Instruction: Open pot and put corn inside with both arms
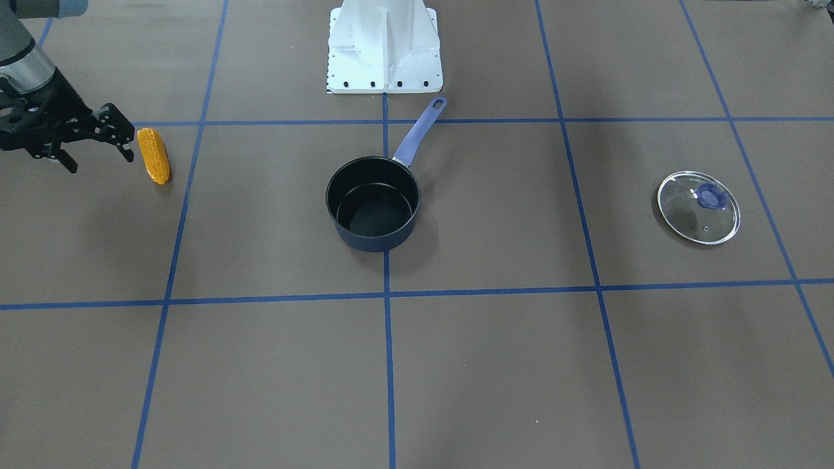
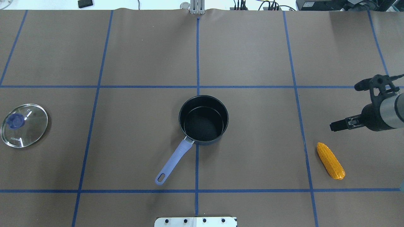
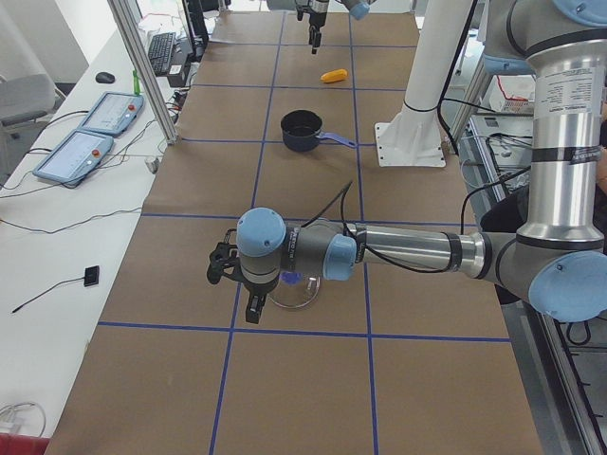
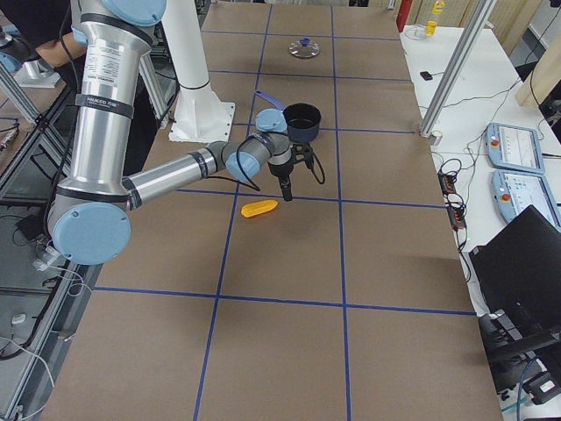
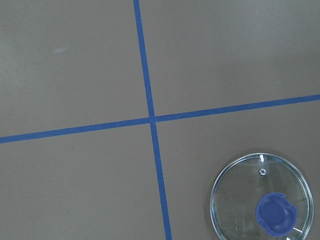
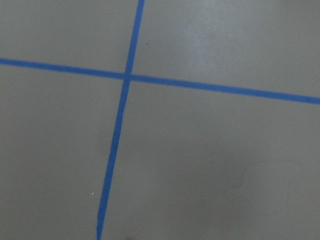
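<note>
Two black skeletal fingers [image 1: 116,125] of the right gripper [image 1: 99,161] are standing spread apart, gripping nothing and hanging above the table [image 1: 260,365]. The corn [image 1: 153,155], a tapered yellow-orange cob with bumpy kernels, is lying flat on the matte brown sheet just beside those fingertips and lower than them, not touching.

Well off from the fingers, toward the middle of the table, the pot [image 1: 374,240] is sitting open and empty. It is a round, dark, smooth-sided saucepan, and its long bluish-purple handle [image 1: 419,132] is pointing at the white base [image 1: 384,45].

The left gripper [image 3: 234,284] is showing only in the side view, so I cannot tell how its fingers are set. The lid [image 1: 698,207], a round clear glass disc with a bright rim and a blue knob, is lying flat near that gripper, knob up. Blue tape lines [image 1: 388,365] are crossing the table in a grid.
</note>
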